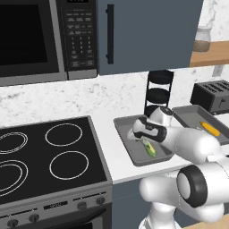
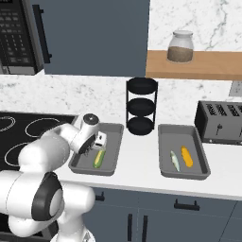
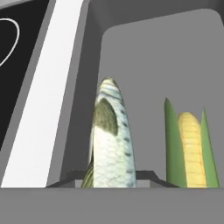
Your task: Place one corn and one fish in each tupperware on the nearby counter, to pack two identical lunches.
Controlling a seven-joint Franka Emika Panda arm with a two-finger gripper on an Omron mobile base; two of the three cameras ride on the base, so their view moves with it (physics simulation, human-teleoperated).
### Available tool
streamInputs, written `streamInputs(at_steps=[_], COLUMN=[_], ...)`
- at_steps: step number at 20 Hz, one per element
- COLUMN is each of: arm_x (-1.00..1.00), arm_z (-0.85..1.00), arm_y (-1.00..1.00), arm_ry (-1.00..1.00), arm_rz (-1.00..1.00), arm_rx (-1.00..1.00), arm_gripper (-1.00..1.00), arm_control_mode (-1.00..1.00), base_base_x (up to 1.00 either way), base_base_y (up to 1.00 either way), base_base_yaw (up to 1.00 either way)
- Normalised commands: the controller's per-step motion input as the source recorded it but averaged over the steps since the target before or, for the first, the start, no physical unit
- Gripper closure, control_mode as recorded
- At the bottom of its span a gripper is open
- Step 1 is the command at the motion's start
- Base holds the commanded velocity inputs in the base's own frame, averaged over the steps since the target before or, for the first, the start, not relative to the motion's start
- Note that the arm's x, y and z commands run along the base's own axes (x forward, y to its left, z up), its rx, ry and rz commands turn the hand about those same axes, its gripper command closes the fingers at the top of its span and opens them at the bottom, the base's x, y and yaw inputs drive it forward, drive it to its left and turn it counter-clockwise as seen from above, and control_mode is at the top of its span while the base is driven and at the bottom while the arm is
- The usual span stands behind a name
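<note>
The gripper [image 3: 111, 177] hangs low over the left tupperware [image 2: 112, 163], its two dark finger tips [image 3: 65, 180] drawn in tight against the flanks of a silver-grey fish [image 3: 111, 144]. In the hand view the fish stands up between the tips, its scaled body and olive back patch filling the gap, so the jaws are narrowed down onto it and have it in their grip. Whether the fish's underside touches the container floor cannot be told.

Just to the right of the held fish, inside the same container, lies the green-husked corn [image 2: 99, 158], its yellow kernels showing between the husk leaves.

The right tupperware [image 2: 197, 149], well apart past the black three-tier stand [image 2: 141, 106], holds the second fish [image 2: 175, 160] beside the yellow-orange corn [image 2: 187, 156]. Both containers sit on the white counter [image 2: 142, 175], with the stove [image 1: 49, 156] to the left.
</note>
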Motion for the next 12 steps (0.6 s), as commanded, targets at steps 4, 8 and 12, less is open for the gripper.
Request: streamInputs(at_steps=[4, 8, 12], arm_x=[0.13, 0.31, 0.37], arm_z=[-0.29, -0.05, -0.02], arm_y=[0.0, 0.0, 0.0], arm_ry=[-0.06, -0.07, -0.06], arm_rz=[0.0, 0.0, 0.0], arm_rx=[-0.02, -0.02, -0.03], arm_gripper=[1.0, 1.0, -1.0], arm_control_mode=[-1.0, -1.0, -1.0], base_base_x=[0.0, 0.0, 0.0], base_base_y=[0.0, 0.0, 0.0], base_base_yaw=[0.0, 0.0, 0.0])
